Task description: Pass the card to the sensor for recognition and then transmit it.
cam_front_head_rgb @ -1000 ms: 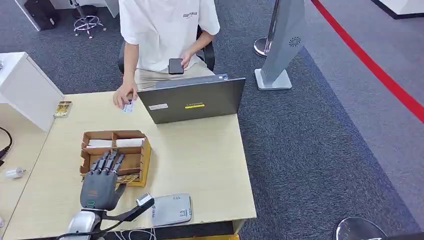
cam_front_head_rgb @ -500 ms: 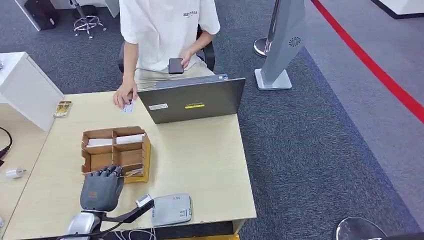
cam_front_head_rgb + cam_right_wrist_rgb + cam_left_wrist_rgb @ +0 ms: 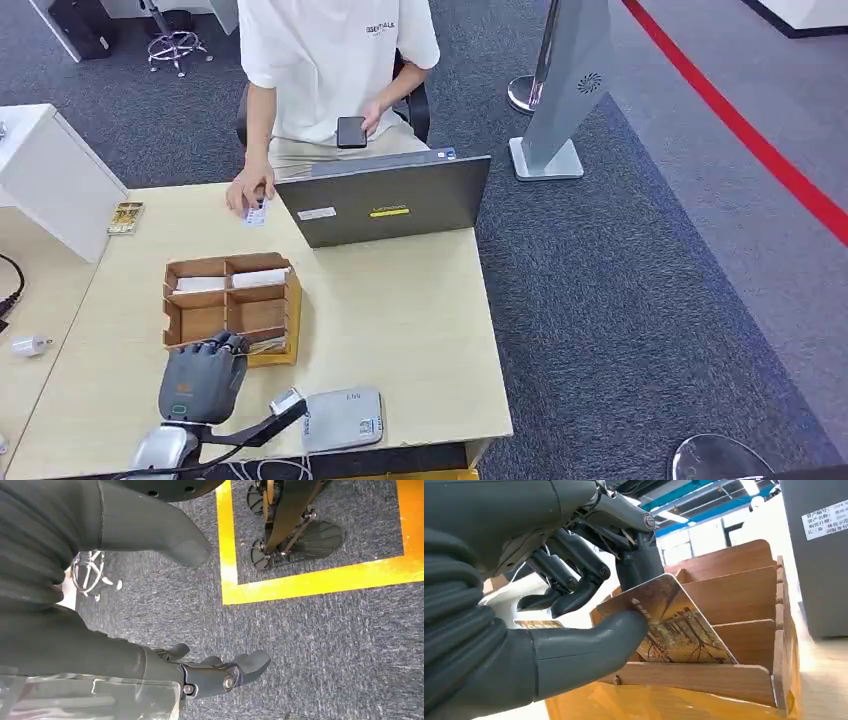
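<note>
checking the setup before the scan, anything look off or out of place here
Nothing stands out. The left hand pinches a card that leans tilted in the wooden organizer, which sits square on the table. The grey reader lies flat near the table's front edge. No spill or damage shows.

A card with a golden-brown picture of trees and a small white mark is seen tilted in the nearest compartment of a wooden divided tray; its lower edge is hidden behind the tray's front wall. It is pinched between thumb and fingers of the left robot hand. The sensor, a flat grey pad, lies on the worktop near its front edge, beside the tray.
</note>
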`<state>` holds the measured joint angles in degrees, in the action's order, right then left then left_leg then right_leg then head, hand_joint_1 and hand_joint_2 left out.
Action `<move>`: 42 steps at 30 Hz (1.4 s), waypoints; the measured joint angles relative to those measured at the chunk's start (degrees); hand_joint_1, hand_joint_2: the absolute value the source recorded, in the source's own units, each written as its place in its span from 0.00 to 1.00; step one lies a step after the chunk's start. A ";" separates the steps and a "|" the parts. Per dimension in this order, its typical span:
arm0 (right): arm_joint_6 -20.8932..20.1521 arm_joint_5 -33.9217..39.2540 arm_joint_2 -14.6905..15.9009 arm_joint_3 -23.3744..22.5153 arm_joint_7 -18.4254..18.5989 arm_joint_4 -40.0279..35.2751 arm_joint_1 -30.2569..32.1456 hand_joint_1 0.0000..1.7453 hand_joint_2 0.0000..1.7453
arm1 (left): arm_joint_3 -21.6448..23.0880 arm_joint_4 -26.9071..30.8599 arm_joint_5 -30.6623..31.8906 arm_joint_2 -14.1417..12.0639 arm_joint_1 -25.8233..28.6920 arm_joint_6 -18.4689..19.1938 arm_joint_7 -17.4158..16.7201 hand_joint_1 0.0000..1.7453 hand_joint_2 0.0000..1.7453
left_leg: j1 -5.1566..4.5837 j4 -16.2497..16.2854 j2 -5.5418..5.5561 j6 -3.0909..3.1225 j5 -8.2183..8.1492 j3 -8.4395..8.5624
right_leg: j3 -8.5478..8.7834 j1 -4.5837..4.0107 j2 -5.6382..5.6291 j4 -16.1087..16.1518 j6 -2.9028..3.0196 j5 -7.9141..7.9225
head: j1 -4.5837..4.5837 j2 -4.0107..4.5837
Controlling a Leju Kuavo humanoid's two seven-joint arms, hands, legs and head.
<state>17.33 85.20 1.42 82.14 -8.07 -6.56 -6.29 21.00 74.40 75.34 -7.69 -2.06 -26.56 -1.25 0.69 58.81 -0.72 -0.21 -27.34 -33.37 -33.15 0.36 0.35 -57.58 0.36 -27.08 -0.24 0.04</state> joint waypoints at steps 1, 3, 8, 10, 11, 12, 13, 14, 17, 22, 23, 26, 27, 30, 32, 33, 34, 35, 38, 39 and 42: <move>0.02 0.02 0.00 0.04 0.00 0.00 0.00 0.00 1.00 | -0.02 0.00 0.11 0.00 0.00 -0.28 0.00 1.00 1.00 | 0.00 0.00 0.00 0.00 0.00 0.00 | 0.00 0.00 0.00 0.00 0.00 0.00 | 0.00 0.00; 0.02 0.20 0.00 0.20 0.02 0.00 -0.01 0.00 1.00 | -0.02 0.07 0.59 0.02 -0.05 -0.09 -0.13 1.00 1.00 | 0.00 0.00 0.00 0.00 0.00 0.01 | 0.00 0.00 0.00 0.00 0.00 0.00 | 0.00 0.00; -0.02 0.37 0.00 0.44 0.02 0.00 -0.02 0.00 1.00 | -0.02 1.42 0.74 0.00 -1.43 1.20 -0.31 1.00 1.00 | 0.00 0.00 0.03 0.00 0.01 0.01 | -0.01 0.00 0.03 0.00 0.00 0.00 | 0.00 0.00; -0.26 0.42 0.00 0.54 0.02 0.00 -0.05 0.00 1.00 | -0.02 2.31 0.53 0.00 -2.54 2.29 -0.39 1.00 1.00 | 0.00 0.00 0.04 0.00 0.01 0.00 | -0.01 0.00 0.03 0.00 0.00 0.01 | 0.02 0.00; -0.28 0.44 0.00 0.61 0.02 0.00 -0.06 0.00 1.00 | -0.02 2.73 0.33 0.00 -3.10 2.71 -0.61 1.00 1.00 | 0.00 0.00 0.03 0.00 0.01 0.01 | 0.00 0.00 0.03 0.00 0.00 0.01 | -0.02 0.00; -0.35 0.44 0.00 0.70 0.02 0.02 -0.06 0.00 1.00 | -0.02 3.10 0.20 0.00 -3.61 3.10 -0.63 1.00 1.00 | 0.00 0.01 0.03 0.00 0.01 0.02 | -0.01 0.00 0.03 0.00 0.00 0.01 | 0.02 0.00; -0.37 0.50 0.00 0.87 0.02 0.02 -0.05 0.00 1.00 | 0.00 3.56 0.02 -0.02 -4.21 3.52 -0.68 1.00 1.00 | 0.00 0.01 0.03 0.00 0.01 0.02 | -0.01 0.00 0.03 0.00 0.00 0.01 | -0.02 0.00; -0.44 0.55 0.00 0.96 0.02 0.02 -0.05 0.00 1.00 | 0.00 4.11 -0.33 -0.15 -4.96 4.05 -0.77 1.00 1.00 | 0.00 0.01 0.03 0.00 0.02 0.02 | -0.01 0.00 0.03 0.00 0.00 0.01 | 0.00 0.00; -0.63 0.61 0.00 1.22 0.02 0.02 -0.11 0.00 1.00 | 0.04 5.93 -1.55 -0.68 -8.18 6.58 -1.22 1.00 1.00 | 0.00 0.01 0.07 0.01 0.05 0.02 | -0.01 0.00 0.05 0.00 0.01 0.02 | 0.00 0.00; -0.74 0.63 0.00 1.68 0.35 0.02 -0.22 0.00 1.00 | 0.61 8.68 -4.24 -2.65 -16.10 11.26 -1.97 1.00 1.00 | 0.01 0.01 0.06 -0.02 0.07 0.02 | -0.01 -0.01 0.05 -0.01 0.03 0.03 | 0.00 0.00; -0.70 0.66 0.00 1.86 0.39 0.02 -0.23 0.00 1.00 | 0.66 9.09 -4.85 -3.00 -17.80 12.11 -2.19 1.00 1.00 | 0.01 0.02 0.06 -0.03 0.08 0.02 | -0.01 -0.01 0.05 -0.02 0.03 0.04 | 0.00 0.00; -0.72 0.61 0.00 2.14 0.55 0.02 -0.26 0.00 1.00 | 0.92 9.75 -5.55 -4.00 -21.93 13.90 -2.54 1.00 1.00 | 0.01 0.02 0.06 -0.03 0.08 0.02 | -0.02 -0.01 0.04 -0.02 0.03 0.04 | 0.02 0.00; -0.74 0.59 -0.02 2.34 0.55 0.02 -0.27 0.00 1.00 | 1.03 9.75 -6.01 -4.30 -23.50 14.69 -2.78 1.00 1.00 | 0.01 0.03 0.07 -0.03 0.08 0.02 | -0.03 -0.01 0.04 -0.02 0.03 0.04 | 0.00 0.00; -0.81 0.28 -0.02 2.84 0.66 0.02 -0.38 0.00 1.00 | 1.29 9.53 -7.08 -5.23 -29.62 16.61 -3.43 1.00 1.00 | 0.01 0.03 0.08 -0.02 0.09 -0.01 | -0.04 -0.01 0.05 -0.02 0.03 0.04 | 0.02 0.00; -0.81 -0.07 -0.02 3.19 0.87 0.02 -0.44 0.00 1.00 | 1.29 8.59 -6.12 -5.75 -34.36 16.50 -4.13 1.00 1.00 | 0.01 0.03 0.07 -0.02 0.09 -0.02 | -0.03 -0.01 0.05 -0.02 0.04 0.05 | 0.02 0.00; -0.83 -0.52 -0.04 3.58 1.03 0.02 -0.50 0.00 1.00 | 1.29 7.50 -5.08 -6.06 -36.79 15.61 -4.37 1.00 1.00 | 0.01 0.03 0.07 -0.01 0.09 -0.01 | -0.03 -0.01 0.04 -0.02 0.03 0.06 | 0.00 0.00; -0.87 -0.68 -0.04 3.87 1.18 0.00 -0.58 0.00 1.00 | 1.29 6.68 -4.54 -6.23 -38.73 14.84 -4.37 1.00 1.00 | 0.01 0.03 0.06 -0.01 0.09 -0.01 | -0.03 -0.01 0.04 -0.02 0.03 0.07 | 0.00 0.00; -0.87 -0.74 -0.07 4.13 1.29 0.00 -0.64 0.00 1.00 | 1.29 5.81 -4.28 -6.36 -40.21 14.07 -4.37 1.00 1.00 | 0.01 0.03 0.06 -0.01 0.10 0.00 | -0.03 -0.01 0.03 -0.02 0.03 0.07 | 0.00 0.00; -0.87 -0.83 -0.20 4.63 1.42 -0.04 -0.75 0.00 1.00 | 1.29 3.10 -4.00 -6.84 -43.94 12.66 -4.35 1.00 1.00 | 0.01 0.03 0.05 -0.01 0.10 0.00 | -0.03 -0.01 0.03 -0.03 0.03 0.07 | 0.02 0.00; -0.85 -0.83 -0.24 4.74 1.42 -0.04 -0.75 0.00 1.00 | 1.29 2.60 -3.91 -6.93 -44.49 12.46 -4.35 1.00 1.00 | 0.01 0.03 0.05 -0.01 0.10 0.00 | -0.03 -0.01 0.02 -0.03 0.03 0.07 | -0.02 0.00; -0.87 -0.83 -0.31 5.16 1.42 -0.04 -0.77 0.00 1.00 | 1.29 1.36 -3.89 -7.04 -45.50 12.00 -4.33 1.00 1.00 | 0.01 0.03 0.05 -0.01 0.10 0.00 | -0.04 -0.01 0.02 -0.03 0.03 0.07 | 0.00 0.00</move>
<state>16.46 84.37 1.11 87.29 -6.64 -6.60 -7.07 22.29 75.76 71.45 -14.73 -47.55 -14.56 -5.57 0.70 58.84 -0.67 -0.22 -27.25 -33.37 -33.18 0.35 0.37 -57.61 0.39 -27.01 -0.24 0.04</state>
